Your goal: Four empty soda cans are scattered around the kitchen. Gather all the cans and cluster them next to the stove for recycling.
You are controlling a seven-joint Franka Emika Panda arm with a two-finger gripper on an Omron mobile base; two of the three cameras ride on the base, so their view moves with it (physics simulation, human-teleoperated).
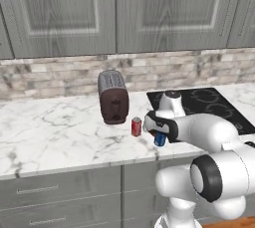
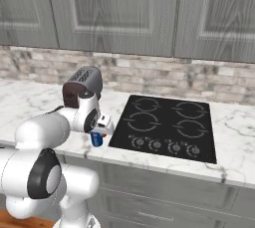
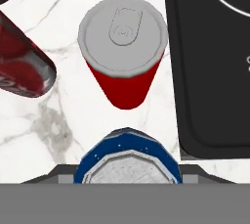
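Fingers (image 1: 159,135) first: ours are set around a blue can (image 1: 159,139), pinching it across its body, with the can's silvery top right under the hand in the hand view (image 3: 128,169). We cannot tell from these pictures whether its base rests on the table (image 1: 60,127) or hangs just above it. The hand reaches straight down from above, and we judge that keeps the can upright for setting down.

Just beyond the blue can stands a red can (image 3: 123,52), upright, close beside the left edge of the stove (image 2: 164,127). Another red can (image 1: 136,126) stands a little farther left, near the front of the toaster (image 1: 113,96); in the hand view it leans in at the left edge (image 3: 22,71). Both red cans stand apart from each other and from the blue one, yet near enough to read as a cluster forming by the stove.

We judge the blue can is being brought in as the third of that group, kept on the marble rather than on the black glass, so the burners stay free. Three cans show here; a fourth would remain to be gathered.
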